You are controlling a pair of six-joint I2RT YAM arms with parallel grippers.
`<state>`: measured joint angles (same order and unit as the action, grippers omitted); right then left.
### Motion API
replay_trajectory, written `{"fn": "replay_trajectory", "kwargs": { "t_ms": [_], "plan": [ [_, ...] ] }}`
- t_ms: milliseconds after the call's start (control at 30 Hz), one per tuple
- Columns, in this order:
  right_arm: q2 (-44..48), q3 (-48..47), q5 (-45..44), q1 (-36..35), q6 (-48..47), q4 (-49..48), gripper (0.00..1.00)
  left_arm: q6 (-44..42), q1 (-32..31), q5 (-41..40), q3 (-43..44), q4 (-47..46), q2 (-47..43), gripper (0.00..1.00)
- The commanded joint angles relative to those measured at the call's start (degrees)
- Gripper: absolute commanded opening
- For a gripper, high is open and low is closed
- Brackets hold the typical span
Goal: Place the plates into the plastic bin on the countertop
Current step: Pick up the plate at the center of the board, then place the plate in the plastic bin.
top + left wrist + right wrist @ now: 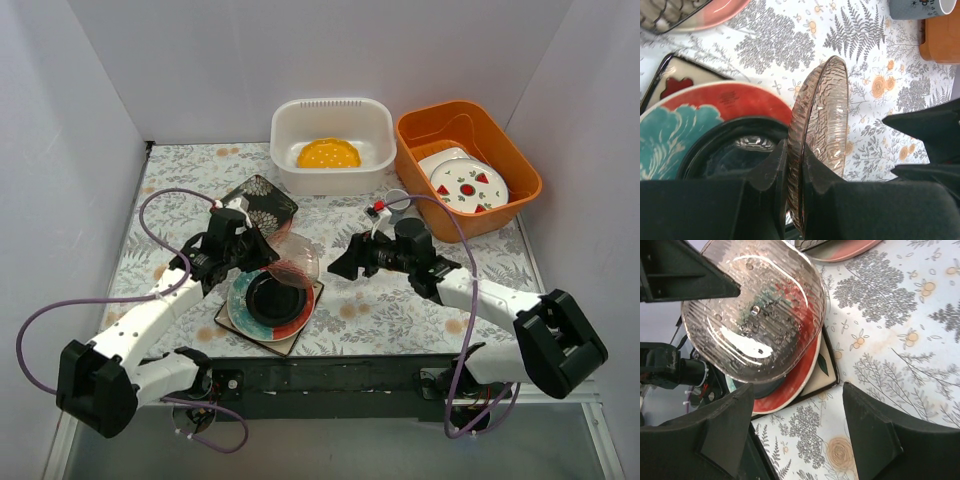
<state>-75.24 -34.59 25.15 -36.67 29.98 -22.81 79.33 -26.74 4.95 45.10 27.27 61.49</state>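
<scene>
My left gripper (796,165) is shut on the rim of a clear pinkish ribbed plate (817,125), which it holds on edge above a stack of plates (270,300). That stack has a dark brown round plate (725,150) on a red and teal round one (715,105), over a cream square one (827,370). My right gripper (797,425) stands open just right of the held plate (755,315) without touching it. The white plastic bin (283,135) at the back holds a yellow-orange plate (328,154). A black flowered square plate (262,205) lies on a pink round plate.
An orange tub (520,165) with white fruit-marked plates (465,185) stands right of the bin. A grey-blue cup (920,7) shows at the top of the left wrist view. White walls close in the left, back and right sides.
</scene>
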Motion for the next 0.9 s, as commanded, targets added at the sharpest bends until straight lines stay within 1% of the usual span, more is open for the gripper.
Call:
{"fn": "replay_trajectory", "kwargs": {
  "t_ms": [0,200,400,567,667,767,867],
  "plan": [
    [6.4,3.1,-3.3,1.6,-1.9,2.6,0.81,-2.2,-0.2,2.5,4.5,-7.2,3.9,0.00],
    [12.5,5.6,-6.2,3.0,-2.9,6.5,0.87,-2.5,-0.2,5.2,9.1,-12.5,11.4,0.00],
    [14.9,7.5,-6.9,3.6,-3.5,7.1,0.91,-3.5,-0.2,5.8,14.9,-13.8,16.6,0.00],
    [14.6,7.3,-5.8,3.8,-4.3,6.1,0.95,-4.3,-0.2,5.6,18.6,-14.3,18.9,0.00],
    [13.6,7.0,-4.2,3.7,-5.5,4.6,0.98,-4.7,-0.2,5.4,19.9,-14.2,20.1,0.00],
    [12.2,6.9,-1.2,3.8,-6.5,1.5,0.98,-5.3,-0.2,4.8,21.5,-13.9,20.9,0.00],
    [9.8,5.3,0.9,3.8,-7.9,1.4,0.98,-5.5,0.1,3.9,23.3,-12.9,21.3,0.00]
  ]
}}
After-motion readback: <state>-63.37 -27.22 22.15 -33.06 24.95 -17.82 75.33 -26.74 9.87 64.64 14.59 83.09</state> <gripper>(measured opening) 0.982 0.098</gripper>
